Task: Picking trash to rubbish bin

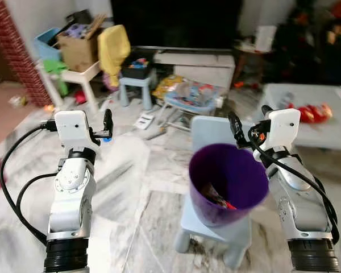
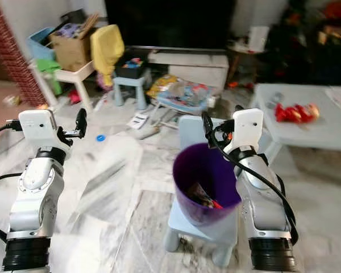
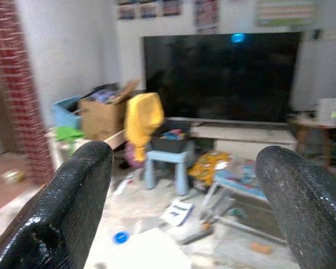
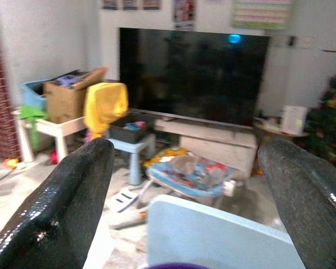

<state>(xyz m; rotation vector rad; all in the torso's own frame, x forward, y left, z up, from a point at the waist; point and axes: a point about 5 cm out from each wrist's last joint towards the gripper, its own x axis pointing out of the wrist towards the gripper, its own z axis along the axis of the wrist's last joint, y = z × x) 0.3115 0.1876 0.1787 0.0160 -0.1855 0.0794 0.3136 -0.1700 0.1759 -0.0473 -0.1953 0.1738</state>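
Both arms are up in front of the robot and nothing is in hand: the left gripper [image 1: 107, 122] has its fingers spread wide and bare, and the right gripper [image 1: 234, 124] is released the same way, fingers parted with only the room between them. The purple rubbish bin [image 1: 227, 182] sits just below and inboard of the right gripper, perched on a small pale blue chair [image 1: 216, 224], and down in its bottom lie a few dark scraps with a flash of red [image 1: 219, 199], so some trash looks to be in already. The step in hand reads as finding the next piece. Ahead of the left gripper on the marble floor there is a small blue cap-like thing [image 2: 100, 137], and farther ahead, between the two grippers, a white paper [image 1: 143, 120] and more litter near a low blue frame [image 1: 187, 102]. My call is that the blue bit is the easiest target, being nearest the left gripper. To do it well the robot should square up, bend low, keep the fingers apart until they straddle the piece, then close gently, since a small flat thing on smooth stone may skid away. The bin looks tippy on that chair, so the right arm should stay off its rim. Off beyond the right gripper, red wrappers [image 1: 310, 112] lie on a grey bench [image 1: 307, 131].
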